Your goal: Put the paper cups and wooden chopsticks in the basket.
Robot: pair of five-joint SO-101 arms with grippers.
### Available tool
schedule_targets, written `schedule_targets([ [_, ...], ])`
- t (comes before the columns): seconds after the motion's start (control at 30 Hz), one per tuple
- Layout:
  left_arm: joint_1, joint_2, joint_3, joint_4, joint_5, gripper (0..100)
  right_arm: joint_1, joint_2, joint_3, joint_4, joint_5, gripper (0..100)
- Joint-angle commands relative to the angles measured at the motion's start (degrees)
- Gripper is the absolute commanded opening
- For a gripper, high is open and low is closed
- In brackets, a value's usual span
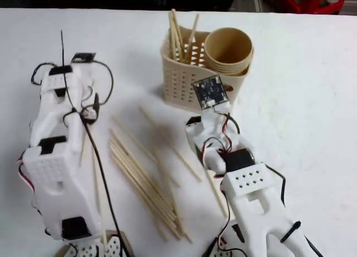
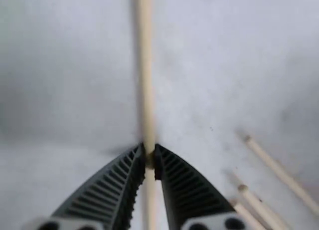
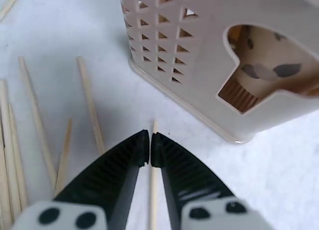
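Note:
The cream basket (image 1: 178, 84) stands at the table's far middle and holds stacked paper cups (image 1: 228, 48) and a few wooden chopsticks (image 1: 178, 34). A loose pile of chopsticks (image 1: 145, 184) lies between the two arms. In the left wrist view, my left gripper (image 2: 149, 160) is shut on a single chopstick (image 2: 145, 65) that runs straight out past its tips, just above the table. My right gripper (image 3: 150, 149) sits low on the table right in front of the basket (image 3: 199, 65), shut on nothing, with a thin chopstick (image 3: 152, 200) lying beneath its fingers.
The left arm (image 1: 56, 151) covers the table's left side and the right arm (image 1: 245, 184) the near right. More chopsticks (image 3: 89, 103) lie beside my right gripper, and a few ends (image 2: 279, 170) lie near my left one. White table (image 1: 312, 101) stretches right of the basket.

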Motion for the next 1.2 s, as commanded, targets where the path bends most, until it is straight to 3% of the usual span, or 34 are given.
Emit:
schedule_targets([
  [0.0,-0.22,1.89,-8.62,3.34,0.44,2,0.75,-1.63,-1.32,-1.19,0.09,2.1],
  [0.27,5.41,-3.91,-23.65,15.21,0.44,2,0.75,-1.63,-1.32,-1.19,0.09,2.1],
  [0.5,9.19,-16.04,-31.38,20.75,0.44,2,0.75,-1.45,-1.32,-1.19,0.09,2.1],
  [0.8,15.08,-36.26,-30.24,20.22,0.79,2,2.24,-1.98,-1.32,-1.19,0.09,2.1],
  [0.9,18.15,-41.19,-30.24,17.93,4.48,2,2.59,-2.07,-1.41,-1.19,0.09,2.1],
  [1.17,27.56,-44.18,-30.24,8.7,5.98,2,4.7,-6.29,-0.97,-0.84,-0.26,1.9],
])
